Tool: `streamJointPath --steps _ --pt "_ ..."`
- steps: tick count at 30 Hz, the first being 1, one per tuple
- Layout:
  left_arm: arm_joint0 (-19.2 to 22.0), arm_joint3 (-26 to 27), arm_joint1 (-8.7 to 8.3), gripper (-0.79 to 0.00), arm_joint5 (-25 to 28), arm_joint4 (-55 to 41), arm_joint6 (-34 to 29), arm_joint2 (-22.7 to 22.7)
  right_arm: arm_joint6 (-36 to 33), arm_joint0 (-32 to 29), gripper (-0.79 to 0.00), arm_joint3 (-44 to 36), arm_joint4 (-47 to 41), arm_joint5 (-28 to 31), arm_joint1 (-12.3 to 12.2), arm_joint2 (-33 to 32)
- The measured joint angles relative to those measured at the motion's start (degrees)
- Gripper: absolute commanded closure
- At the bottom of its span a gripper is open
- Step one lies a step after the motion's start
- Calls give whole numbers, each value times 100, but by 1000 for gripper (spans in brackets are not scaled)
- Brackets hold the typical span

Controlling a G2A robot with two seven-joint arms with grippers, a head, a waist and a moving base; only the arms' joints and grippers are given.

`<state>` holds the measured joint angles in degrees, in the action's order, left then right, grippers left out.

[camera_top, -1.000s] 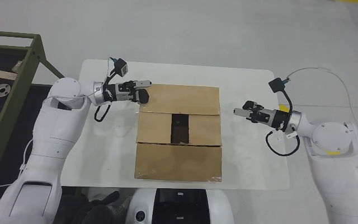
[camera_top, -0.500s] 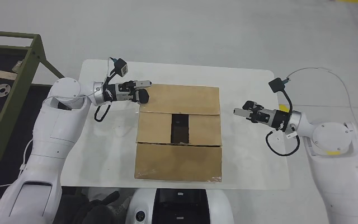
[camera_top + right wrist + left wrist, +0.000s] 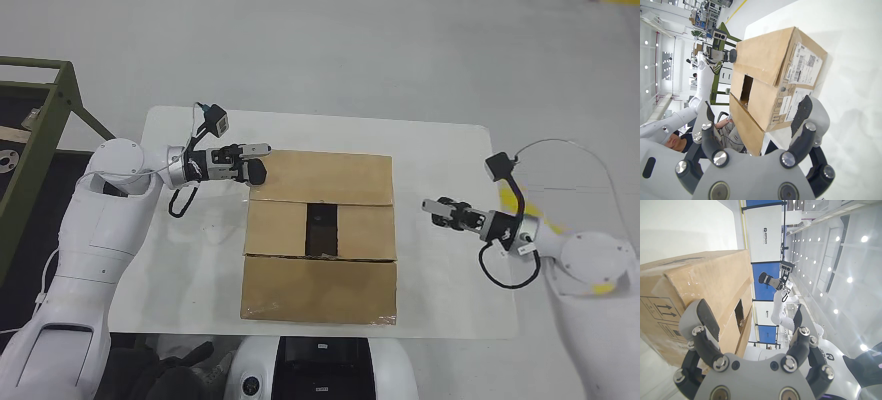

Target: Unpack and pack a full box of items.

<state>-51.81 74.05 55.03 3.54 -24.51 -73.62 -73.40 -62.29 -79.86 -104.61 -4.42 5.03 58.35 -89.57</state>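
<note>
Left gripper (image 3: 257,160) has its fingers spread and sits at the far left top corner of the box (image 3: 300,285). Right gripper (image 3: 432,207) is also spread, over the table (image 3: 200,270) and apart from the box's right side. The cardboard box sits mid-table with its near flap open. There is a rectangular hole (image 3: 322,228) in the top.

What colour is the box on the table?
The box is plain brown cardboard, with white labels on one side; the right wrist view shows it best.
</note>
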Motion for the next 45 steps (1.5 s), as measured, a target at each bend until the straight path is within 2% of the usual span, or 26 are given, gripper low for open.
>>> streamJointPath --steps 14,20,37,45 --pt "0 0 0 -785 0 0 0 0 -492 -1005 -785 -561 -356 -114 -99 -231" --pt "0 0 0 -785 0 0 0 0 -624 -1329 -785 -818 -416 -131 -125 -106" --pt "0 0 0 -785 0 0 0 0 -610 -1301 -785 -372 -403 -149 -117 864" --pt "0 0 0 -785 0 0 0 0 -646 -1244 -785 -265 -764 158 -103 1199"
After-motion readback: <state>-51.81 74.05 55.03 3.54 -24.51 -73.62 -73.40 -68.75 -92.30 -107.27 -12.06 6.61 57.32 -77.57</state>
